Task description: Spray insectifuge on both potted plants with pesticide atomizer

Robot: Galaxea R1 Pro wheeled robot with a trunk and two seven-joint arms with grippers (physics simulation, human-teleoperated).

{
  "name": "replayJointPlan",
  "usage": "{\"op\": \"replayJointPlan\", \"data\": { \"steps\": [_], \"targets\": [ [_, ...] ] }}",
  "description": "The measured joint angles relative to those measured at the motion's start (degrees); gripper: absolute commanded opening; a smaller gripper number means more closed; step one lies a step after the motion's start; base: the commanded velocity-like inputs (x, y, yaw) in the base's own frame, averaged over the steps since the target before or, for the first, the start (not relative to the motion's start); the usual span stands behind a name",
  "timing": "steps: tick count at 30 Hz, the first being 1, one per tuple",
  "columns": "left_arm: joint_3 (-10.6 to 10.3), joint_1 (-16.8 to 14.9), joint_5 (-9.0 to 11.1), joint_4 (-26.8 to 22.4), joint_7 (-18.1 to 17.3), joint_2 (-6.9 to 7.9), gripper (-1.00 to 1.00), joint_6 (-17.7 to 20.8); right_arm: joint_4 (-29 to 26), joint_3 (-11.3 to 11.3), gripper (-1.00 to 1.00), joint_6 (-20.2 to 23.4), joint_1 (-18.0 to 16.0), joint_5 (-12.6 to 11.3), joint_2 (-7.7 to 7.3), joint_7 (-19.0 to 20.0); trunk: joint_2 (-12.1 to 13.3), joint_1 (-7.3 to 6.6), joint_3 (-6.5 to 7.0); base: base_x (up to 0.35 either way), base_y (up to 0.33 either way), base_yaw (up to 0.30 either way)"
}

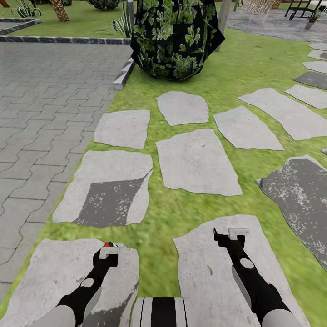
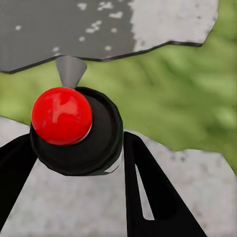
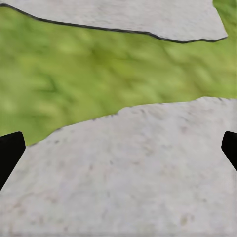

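My left gripper is shut on the pesticide atomizer, whose red top peeks out above the fingers, low over a stepping stone at the near left. In the left wrist view the atomizer's red ball top and black collar sit between the two black fingers. My right gripper hangs open over another stone at the near right, its fingertips far apart with nothing between them. A small potted plant in a pale pot stands far off at the top right on the grey patio.
Pale stepping stones lie across the green lawn ahead. A big dark round bush stands straight ahead at the back. A grey brick pavement with a stone kerb runs along the left. Chairs stand on the far patio.
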Motion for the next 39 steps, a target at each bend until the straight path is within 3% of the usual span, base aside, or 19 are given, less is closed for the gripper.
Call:
{"op": "replayJointPlan", "data": {
  "steps": [3, 34, 39],
  "targets": [
    [0.0, 0.0, 0.0, 0.0, 0.0, 0.00, -1.00, 0.0, 0.0, 0.0, 1.00, 0.0, 0.0, 0.0, 0.00, 0.0, 0.0, 0.00, 0.00, 0.000, 0.000, 0.000],
    [0.3, 0.0, 0.4, -0.1, 0.0, -0.08, -1.00, 0.7, -0.2, 0.1, 1.00, -0.2, 0.0, 0.0, 0.17, 0.0, 0.4, -0.80, 6.92, 0.000, 0.000, -0.017],
    [0.3, 0.0, 0.4, 0.1, -0.2, 0.00, -1.00, 0.8, -0.5, -0.3, 1.00, -0.2, 0.1, 0.1, -1.50, 0.0, 0.5, -0.93, 8.28, 0.000, 0.000, -0.259]
  ]
}}
